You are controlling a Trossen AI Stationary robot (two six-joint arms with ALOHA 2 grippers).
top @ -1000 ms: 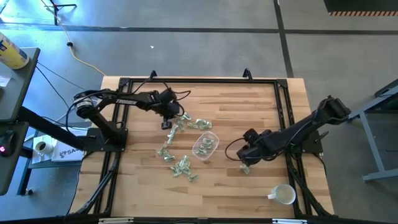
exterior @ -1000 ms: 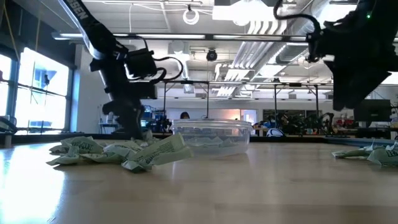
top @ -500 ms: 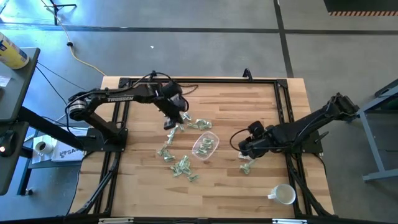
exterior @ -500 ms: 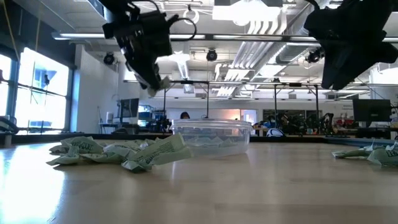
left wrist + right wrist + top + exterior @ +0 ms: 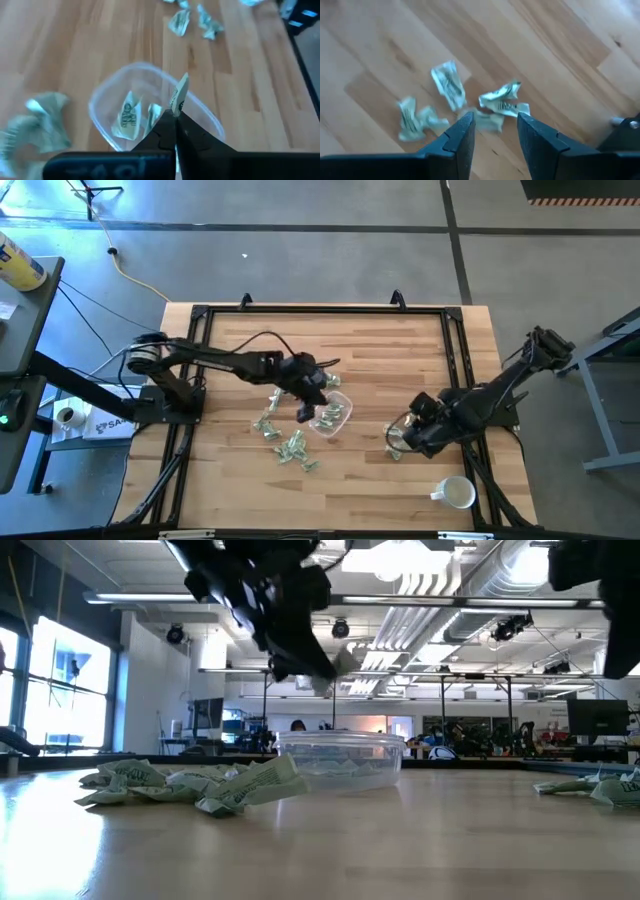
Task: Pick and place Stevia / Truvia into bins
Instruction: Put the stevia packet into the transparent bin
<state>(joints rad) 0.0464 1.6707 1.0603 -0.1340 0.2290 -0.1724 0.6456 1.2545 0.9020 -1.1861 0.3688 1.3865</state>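
The clear bin (image 5: 338,418) sits mid-table with a few Stevia packets (image 5: 127,117) lying in it. My left gripper (image 5: 322,392) hangs over the bin's far-left rim (image 5: 102,95), shut on one packet (image 5: 179,92). Loose packets (image 5: 285,442) lie on the wood left of the bin, seen as a heap (image 5: 190,785) in the low view. My right gripper (image 5: 495,127) stands open above several crumpled packets (image 5: 502,102) right of the bin (image 5: 393,448), with nothing between its fingers. My left gripper pinches one end of the packet (image 5: 175,109) between its two fingertips. The fingers slant down from the table's left side. The packet sticks out past the tips, edge-on, lifted clear above the bin.
A white mug (image 5: 457,493) stands near the front right corner. A black frame (image 5: 320,310) runs around the wooden table top. More packets (image 5: 325,378) lie just beyond the bin. Bare wood stretches along the far side and the front left.
My left gripper has risen from the packets at the far left and swung toward the table's right and near side, carrying one packet until it hangs over the bin. My right gripper has shifted a little toward the near right edge.
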